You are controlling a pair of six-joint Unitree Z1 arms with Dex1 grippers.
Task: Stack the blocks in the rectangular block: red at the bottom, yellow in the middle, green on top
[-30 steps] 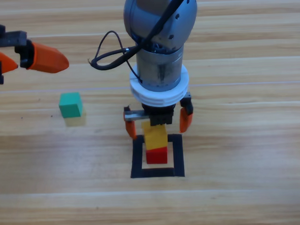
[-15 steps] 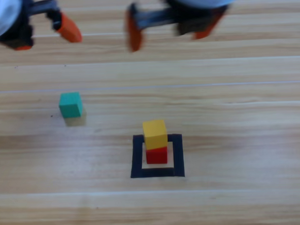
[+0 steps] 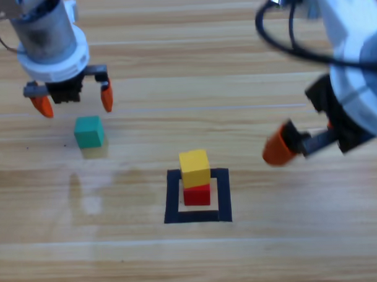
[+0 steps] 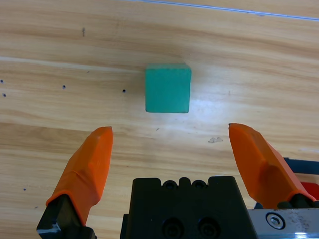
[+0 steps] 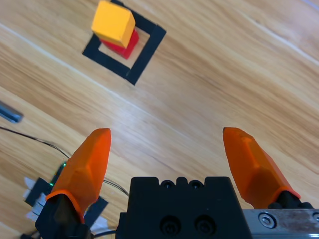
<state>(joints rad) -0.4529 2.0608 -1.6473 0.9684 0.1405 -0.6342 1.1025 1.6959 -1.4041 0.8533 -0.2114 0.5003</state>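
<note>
Green cube (image 4: 168,88) lies on the table just ahead of the left claw (image 4: 172,162), whose jaws gape wide and empty. Descend centred, straddling opposite faces squarely. Yellow (image 3: 194,168) sits on red (image 3: 197,194) inside the rectangular block (image 3: 173,200); right claw (image 5: 172,164) hangs wide, well aside.

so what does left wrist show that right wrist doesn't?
Left wrist only: the green cube lying on the table ahead of the left gripper, jaws open. Right wrist only: the yellow cube stacked on the red cube inside the black tape rectangle, far from the right gripper, also open. Both: the table.
</note>
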